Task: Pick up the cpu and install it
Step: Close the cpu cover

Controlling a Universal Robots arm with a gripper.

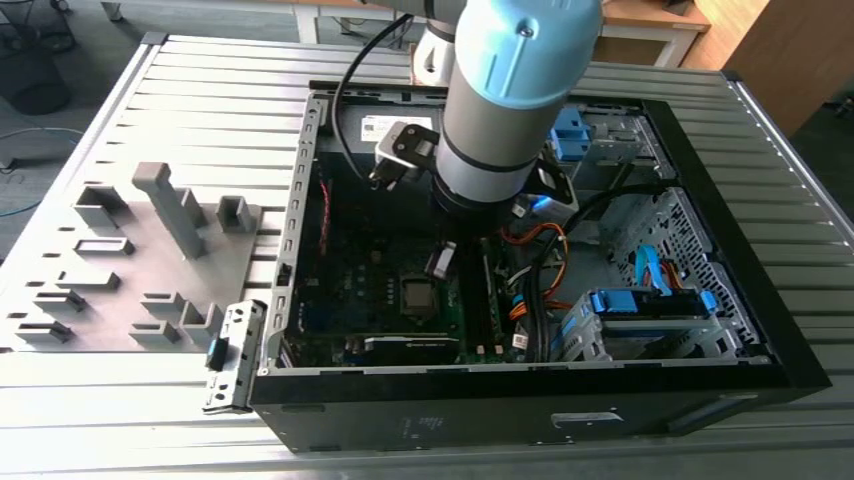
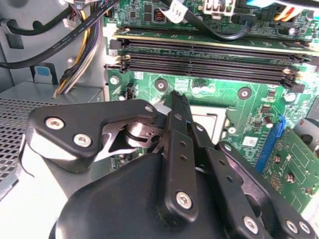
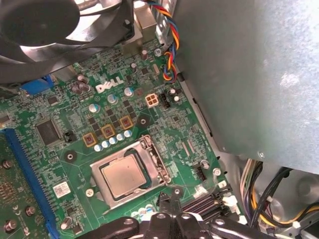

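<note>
One cpu [image 3: 121,175] sits flat in its socket frame [image 3: 149,164] on the green motherboard [image 3: 75,124], one fan [image 3: 60,25] beside it. One gripper [image 3: 169,201] hovers just off the socket, fingers pinched together, holding nothing. Four memory slots [image 2: 204,59] in the second wrist view.

A silver-grey top is shown on the cpu [image 3: 123,175], set against the green motherboard [image 3: 79,129]; black is worn by the gripper [image 2: 178,102], pale blue by the arm's cap [image 1: 527,45].
</note>
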